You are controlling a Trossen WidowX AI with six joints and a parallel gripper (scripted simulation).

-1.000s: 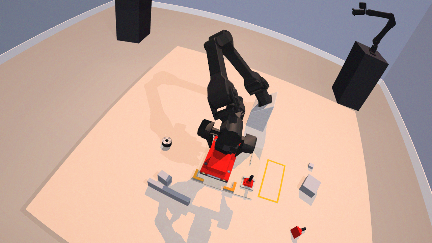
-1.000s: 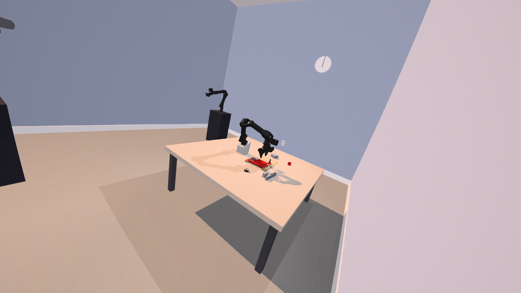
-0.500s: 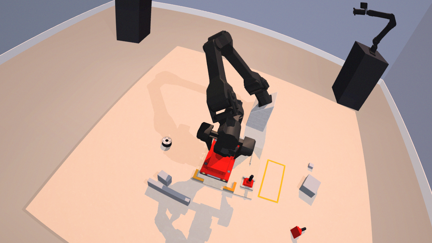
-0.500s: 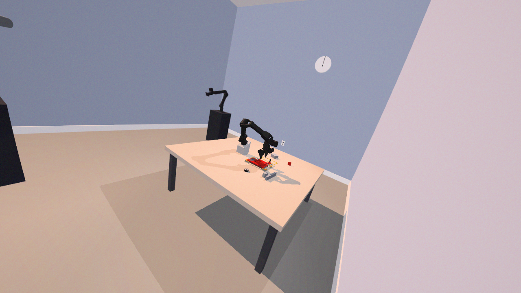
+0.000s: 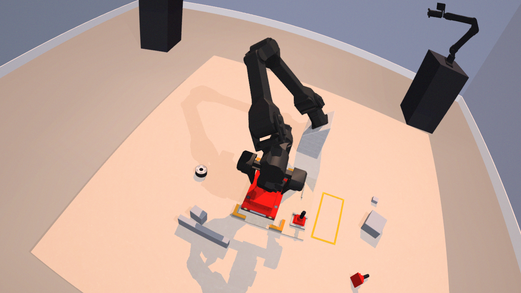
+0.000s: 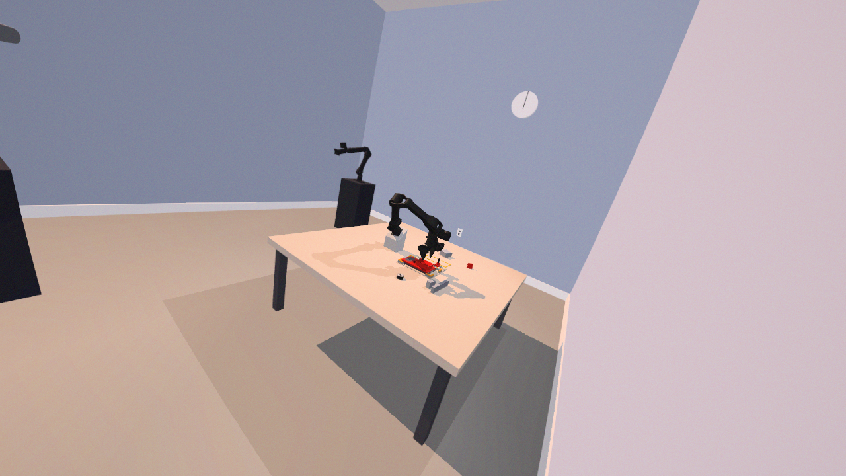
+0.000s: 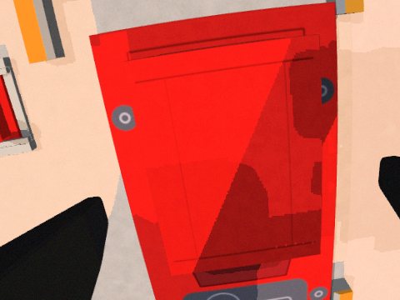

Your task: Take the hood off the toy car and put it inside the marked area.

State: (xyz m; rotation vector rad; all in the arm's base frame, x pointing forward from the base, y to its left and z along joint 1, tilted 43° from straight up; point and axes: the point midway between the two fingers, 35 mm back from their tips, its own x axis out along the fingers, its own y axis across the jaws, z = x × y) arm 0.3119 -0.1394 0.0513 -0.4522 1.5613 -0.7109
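Hood (image 7: 233, 154) on car (image 5: 251, 211) (image 6: 408, 260), between and below spread, released fingers (image 5: 271, 185) (image 6: 427, 258).
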